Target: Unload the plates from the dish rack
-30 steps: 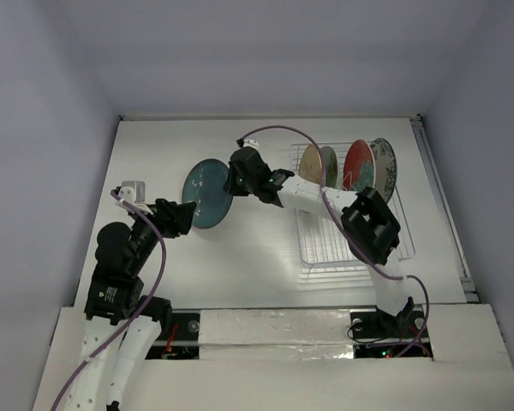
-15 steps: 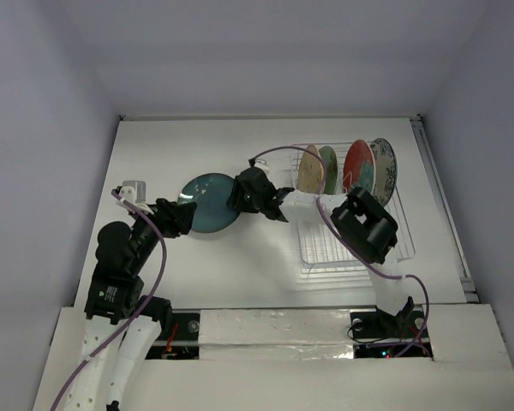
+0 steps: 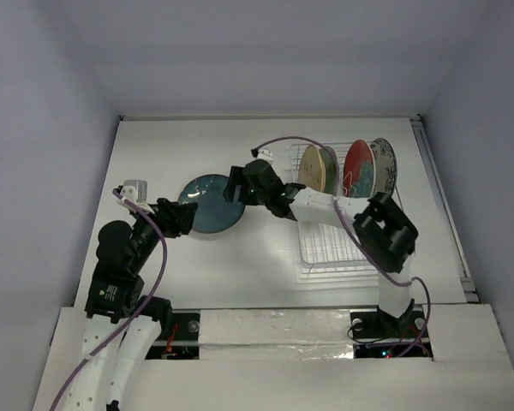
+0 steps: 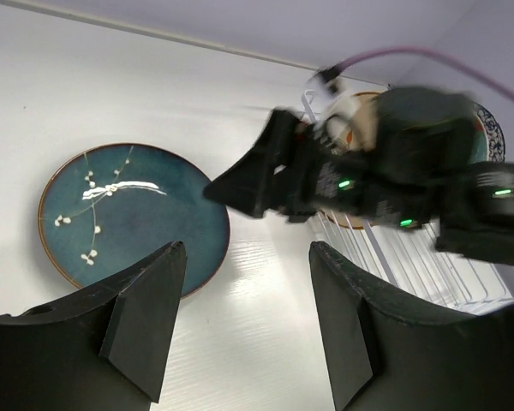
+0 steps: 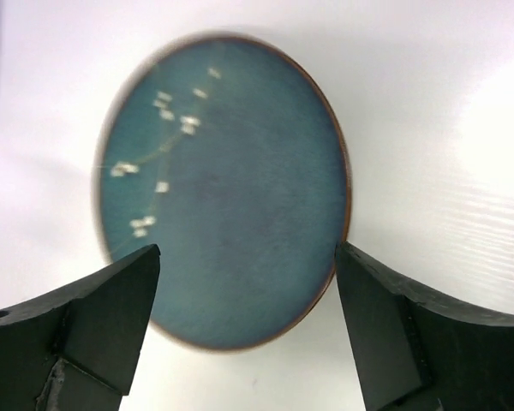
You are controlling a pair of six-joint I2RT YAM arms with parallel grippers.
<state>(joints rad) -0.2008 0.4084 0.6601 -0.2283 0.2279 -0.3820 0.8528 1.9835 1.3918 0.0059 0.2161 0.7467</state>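
Observation:
The dark teal plate [image 3: 207,204] lies flat on the white table, left of the dish rack [image 3: 343,244]; it also shows in the left wrist view [image 4: 133,218] and the right wrist view [image 5: 227,197]. My right gripper [image 3: 236,185] hovers open over the plate's right edge [image 5: 247,250], holding nothing. My left gripper [image 3: 182,217] stands open at the plate's near-left side [image 4: 244,257], also holding nothing. In the rack stand a tan plate [image 3: 310,169], a pale green plate [image 3: 329,166], a red plate [image 3: 358,167] and a white plate with a blue-patterned rim [image 3: 383,168].
The rack's near half [image 4: 403,257] is bare wire. The right arm [image 3: 325,204] stretches from the rack side across to the teal plate. Walls close the table at the back and both sides. A purple cable [image 3: 283,141] arcs over the right wrist.
The right gripper laid the teal plate from upright down flat on the table, opened and let it go. The left arm has stayed put.

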